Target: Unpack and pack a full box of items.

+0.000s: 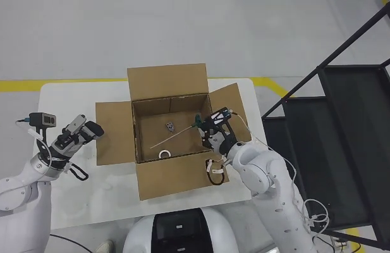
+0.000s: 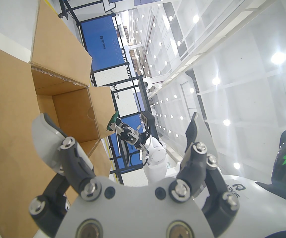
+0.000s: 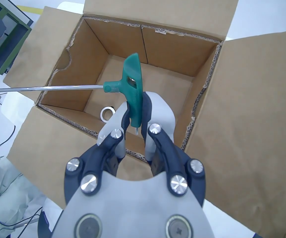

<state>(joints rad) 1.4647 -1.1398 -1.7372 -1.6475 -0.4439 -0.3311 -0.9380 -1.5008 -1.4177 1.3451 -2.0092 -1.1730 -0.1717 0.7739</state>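
the right gripper [image 3: 135, 115] is clamped on the green handle of a t-wrench [image 3: 133, 80], with the open box [image 3: 162, 8] and a tape roll [image 3: 107, 113] beneath it. the left gripper [image 2: 118, 122] gapes wide, empty, beside the box.

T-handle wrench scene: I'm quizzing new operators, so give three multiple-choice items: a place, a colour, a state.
1. Where is the T-handle wrench?
A. lying beside the cardboard box
B. in the right hand, over the open box
C. flat on the box floor

2. What colour is its handle?
A. red
B. green
C. yellow

3. How is the left hand?
A. open and empty
B. shut and empty
C. shut on a box flap

Key: 1 B, the right hand clamps the handle above the box; 2 B, the handle is green; 3 A, it gapes with nothing inside.
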